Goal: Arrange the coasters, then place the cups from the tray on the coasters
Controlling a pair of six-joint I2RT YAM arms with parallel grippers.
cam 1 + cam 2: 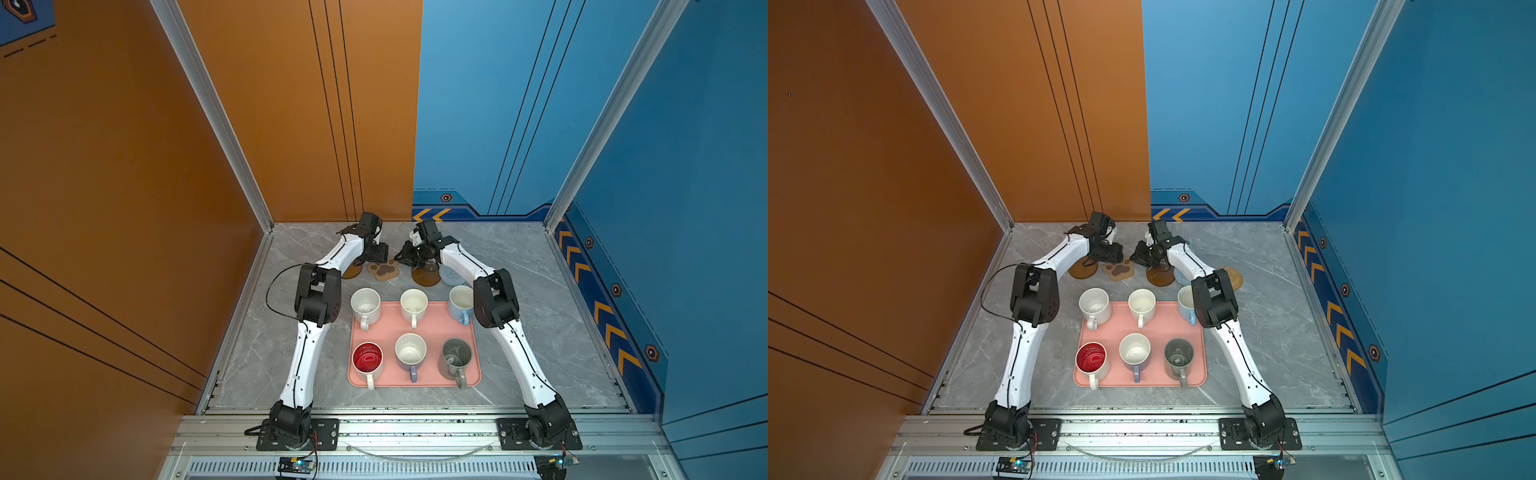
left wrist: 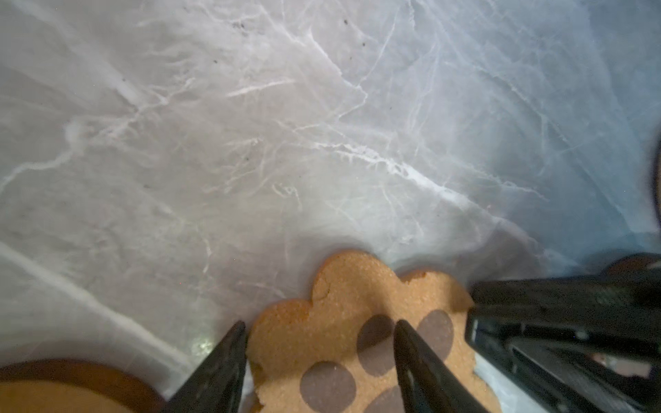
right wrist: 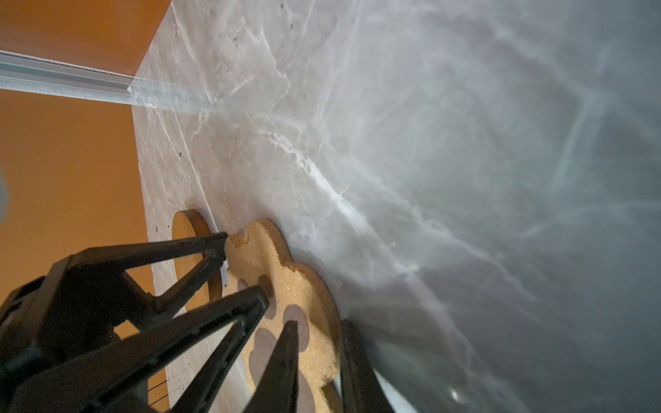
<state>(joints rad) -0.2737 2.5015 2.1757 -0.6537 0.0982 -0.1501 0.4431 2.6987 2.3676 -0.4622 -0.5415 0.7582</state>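
The tan paw-print coaster (image 1: 383, 269) lies flat at the back of the table. My left gripper (image 2: 319, 324) stands open over its left part, one fingertip on the table beside it and one above it. My right gripper (image 3: 320, 325) is partly open at the edge of the paw-print coaster (image 3: 264, 257) from the other side. Several cups stand on the pink tray (image 1: 432, 328): two white (image 1: 365, 305), (image 1: 414, 303), a light blue (image 1: 460, 301), one red inside (image 1: 368, 359), a lavender (image 1: 410, 351) and a grey (image 1: 456, 355).
Brown disc coasters lie to the left (image 1: 352, 271) and right (image 1: 426, 277) of the paw shape. A blue-grey woven coaster (image 1: 451, 275) and a tan rattan coaster (image 1: 1233, 277) sit partly under the right arm. Orange and blue walls close the back and sides.
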